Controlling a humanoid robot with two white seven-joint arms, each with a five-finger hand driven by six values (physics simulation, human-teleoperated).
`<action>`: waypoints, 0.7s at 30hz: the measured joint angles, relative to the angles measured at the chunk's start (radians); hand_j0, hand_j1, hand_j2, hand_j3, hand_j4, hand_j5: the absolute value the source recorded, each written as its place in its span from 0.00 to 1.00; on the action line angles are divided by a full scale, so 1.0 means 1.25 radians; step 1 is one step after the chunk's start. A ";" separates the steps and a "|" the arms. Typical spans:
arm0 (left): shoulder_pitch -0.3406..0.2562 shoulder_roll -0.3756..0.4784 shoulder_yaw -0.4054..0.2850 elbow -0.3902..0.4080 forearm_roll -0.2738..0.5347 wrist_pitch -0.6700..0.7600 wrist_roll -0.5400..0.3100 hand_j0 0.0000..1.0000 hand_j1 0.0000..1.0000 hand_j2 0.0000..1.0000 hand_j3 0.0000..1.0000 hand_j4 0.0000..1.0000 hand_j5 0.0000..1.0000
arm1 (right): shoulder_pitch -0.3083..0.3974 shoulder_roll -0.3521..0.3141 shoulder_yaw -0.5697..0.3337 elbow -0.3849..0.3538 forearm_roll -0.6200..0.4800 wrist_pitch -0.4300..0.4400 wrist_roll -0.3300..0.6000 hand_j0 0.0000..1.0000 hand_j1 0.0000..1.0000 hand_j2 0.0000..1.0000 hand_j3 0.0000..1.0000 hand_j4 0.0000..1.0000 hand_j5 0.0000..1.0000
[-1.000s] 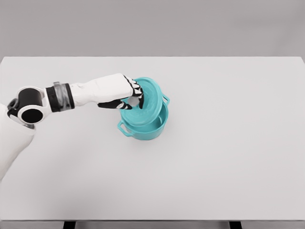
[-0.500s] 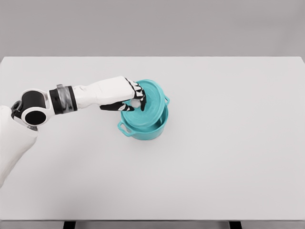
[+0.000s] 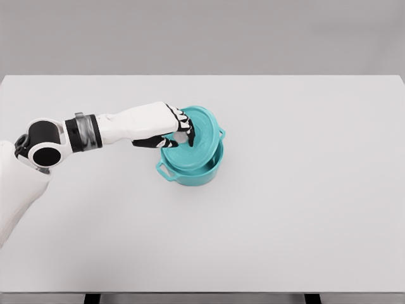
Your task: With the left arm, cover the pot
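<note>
On the white bench [image 3: 304, 209], the teal pot [image 3: 192, 171] carries its teal lid [image 3: 201, 136] tilted over the mouth, raised toward 12 o'clock, contents hidden, with the left hand [image 3: 169, 130] gripping the knob from 9 o'clock, unchanged from half a second ago.

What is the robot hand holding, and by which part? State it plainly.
The left robot hand holds the teal lid by the knob at its centre, fingers closed around it. The lid sits tilted over the teal pot.
</note>
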State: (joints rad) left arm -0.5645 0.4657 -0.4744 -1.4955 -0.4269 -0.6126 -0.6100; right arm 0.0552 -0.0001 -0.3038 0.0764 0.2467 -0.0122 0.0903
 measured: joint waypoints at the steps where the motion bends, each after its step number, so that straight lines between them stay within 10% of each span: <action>1: 0.000 0.000 0.000 0.000 0.000 0.000 0.000 0.51 0.51 0.51 0.51 0.51 0.51 | 0.000 0.000 0.000 0.000 0.000 0.000 0.000 1.00 1.00 1.00 1.00 1.00 1.00; 21: 0.010 0.007 0.001 -0.010 0.009 -0.001 -0.001 0.67 0.67 0.67 0.67 0.67 0.67 | 0.000 0.000 0.000 0.000 0.000 0.000 0.000 1.00 1.00 1.00 1.00 1.00 1.00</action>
State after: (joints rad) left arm -0.5522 0.4748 -0.4731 -1.5076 -0.4161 -0.6137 -0.6113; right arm 0.0552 -0.0001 -0.3038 0.0764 0.2467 -0.0122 0.0903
